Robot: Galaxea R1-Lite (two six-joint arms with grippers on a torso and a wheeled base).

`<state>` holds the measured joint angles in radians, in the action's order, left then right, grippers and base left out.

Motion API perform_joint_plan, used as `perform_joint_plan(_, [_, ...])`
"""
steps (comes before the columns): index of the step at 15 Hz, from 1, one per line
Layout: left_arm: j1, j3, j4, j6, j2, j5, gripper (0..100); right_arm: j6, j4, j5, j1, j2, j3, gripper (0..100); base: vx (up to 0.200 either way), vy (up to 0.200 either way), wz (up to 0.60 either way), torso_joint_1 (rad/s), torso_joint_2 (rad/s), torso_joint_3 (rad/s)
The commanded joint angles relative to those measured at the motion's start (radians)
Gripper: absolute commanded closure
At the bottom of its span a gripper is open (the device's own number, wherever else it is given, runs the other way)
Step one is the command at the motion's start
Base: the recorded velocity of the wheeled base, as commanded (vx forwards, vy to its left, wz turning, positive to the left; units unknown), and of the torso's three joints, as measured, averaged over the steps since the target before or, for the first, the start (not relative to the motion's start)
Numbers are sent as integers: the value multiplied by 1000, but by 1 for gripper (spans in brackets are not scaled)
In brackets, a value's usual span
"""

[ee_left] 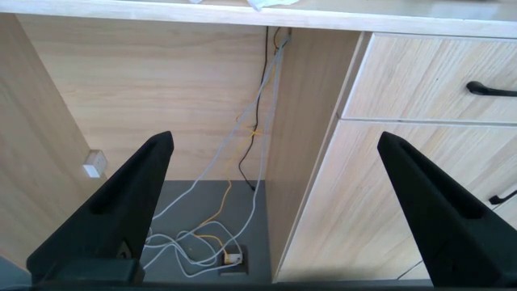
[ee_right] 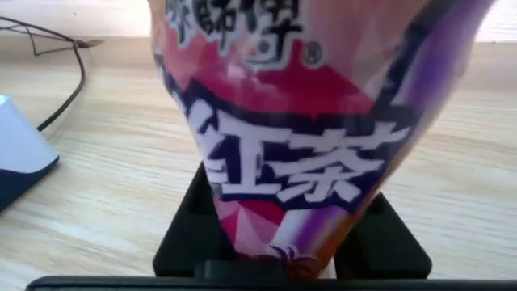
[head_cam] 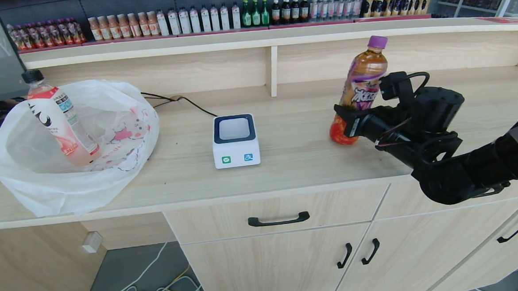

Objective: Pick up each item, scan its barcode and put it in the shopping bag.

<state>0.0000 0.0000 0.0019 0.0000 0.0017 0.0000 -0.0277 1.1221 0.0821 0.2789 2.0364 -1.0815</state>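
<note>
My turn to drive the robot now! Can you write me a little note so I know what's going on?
Left gripper: open, empty, hanging low in front of the cupboard.
Right gripper: shut on the tea bottle with the purple cap, which is tilted, to the right of the scanner.
Done: the pink bottle is in the shopping bag at the left end of the counter.
Left: show the tea bottle's barcode to the scanner, then put it in the bag.

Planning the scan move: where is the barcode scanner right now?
In the head view, the barcode scanner sits on the counter, between the shopping bag on the robot's left and the purple-capped bottle held by the right tool.
</note>
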Motion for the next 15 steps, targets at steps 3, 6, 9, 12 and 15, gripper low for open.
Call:
perform_joint_plan(3, [0, 0, 0, 0, 0, 0, 0, 2, 11, 25, 2, -2, 0, 100, 0, 0, 0, 0, 0, 0])
perform_joint_plan(6, [0, 0, 0, 0, 0, 0, 0, 3, 28, 41, 2, -4, 0, 100, 0, 0, 0, 0, 0, 0])
perform_joint_plan(9, [0, 0, 0, 0, 0, 0, 0, 2, 42, 47, 2, -21, 2, 100, 0, 0, 0, 0, 0, 0])
perform_joint_plan(12, [2, 0, 0, 0, 0, 0, 0, 2, 42, 48, 3, -68, 9, 100, 0, 0, 0, 0, 0, 0])
perform_joint_plan(15, [0, 0, 0, 0, 0, 0, 0, 2, 42, 47, 8, -174, 61, 100, 0, 0, 0, 0, 0, 0])
